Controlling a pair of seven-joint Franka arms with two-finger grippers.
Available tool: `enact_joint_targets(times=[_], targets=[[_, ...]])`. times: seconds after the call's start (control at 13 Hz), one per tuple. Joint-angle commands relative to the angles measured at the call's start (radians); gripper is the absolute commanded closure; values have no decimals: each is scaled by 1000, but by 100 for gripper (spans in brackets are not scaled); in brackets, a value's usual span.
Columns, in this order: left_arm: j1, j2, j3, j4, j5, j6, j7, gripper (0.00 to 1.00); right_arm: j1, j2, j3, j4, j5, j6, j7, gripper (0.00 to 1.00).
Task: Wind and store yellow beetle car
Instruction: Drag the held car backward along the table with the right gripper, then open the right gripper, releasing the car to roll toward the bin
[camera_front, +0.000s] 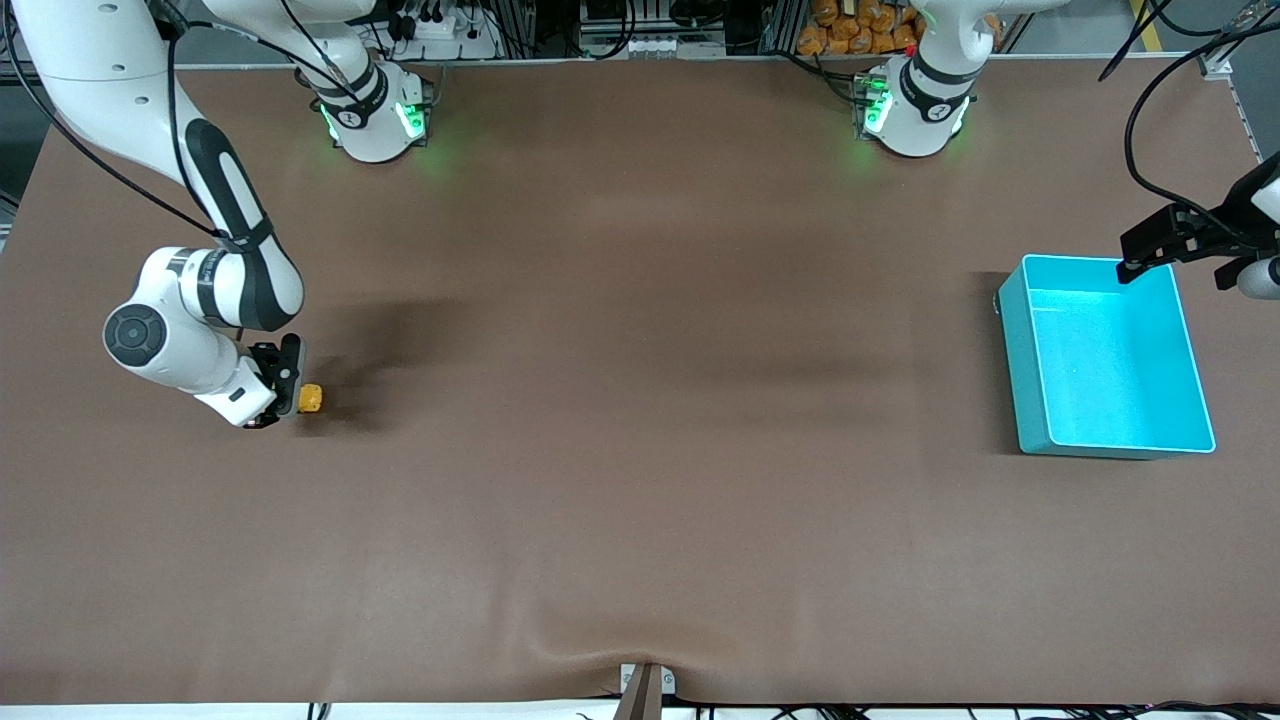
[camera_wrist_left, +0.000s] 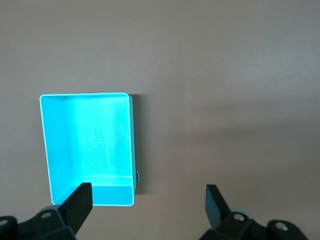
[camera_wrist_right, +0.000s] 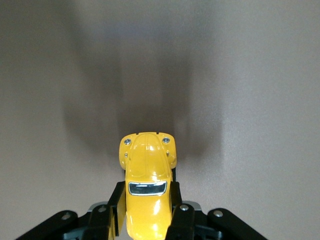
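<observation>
The right hand (camera_front: 287, 392) sits low at the right arm's end of the tabletop (camera_front: 640, 420), closed onto the yellow beetle car (camera_front: 311, 398). In the right wrist view its two black fingers (camera_wrist_right: 116, 210) press against the car's sides, one on each flank, and the rounded nose of the yellow beetle car (camera_wrist_right: 146, 187) pokes out past the fingertips, with a small silver-rimmed window showing on top. From the front camera only the tip of the car shows beside the hand, and whether its wheels touch the brown cover or ride just above it is hard to say.

Well apart from this, toward the left arm's end of the tabletop, stands a turquoise bin (camera_front: 1025, 360), open-topped with nothing showing inside it. The left hand (camera_front: 1165, 240) waits in the air over the bin's edge farthest from the front camera. In the left wrist view that hand (camera_wrist_left: 149, 200) is spread wide, holding nothing, with the turquoise bin (camera_wrist_left: 132, 145) below it.
</observation>
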Motion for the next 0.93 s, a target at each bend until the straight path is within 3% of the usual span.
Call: enact_joint_targets(times=[0.0,0.15,0.31,0.62,0.85], targets=[[2,-13,-5,-9,17,-9,-7,0,-33,57,7,34,9,23,-25,57],[2,-13,-5,-8,17,-9,-8,0,-28,54,9,42,9,12,-20,33],[2,-16,-3,-4,17,-7,-8,0,-31,49,9,84,11,-21,-19,15],[2,-14,-3,-8,17,-9,-10,0,-53,49,9,216,54,-230,-23,7],[2,-13,-3,-9,17,-9,-10,0,-67,47,9,227,81,-265,-22,7]])
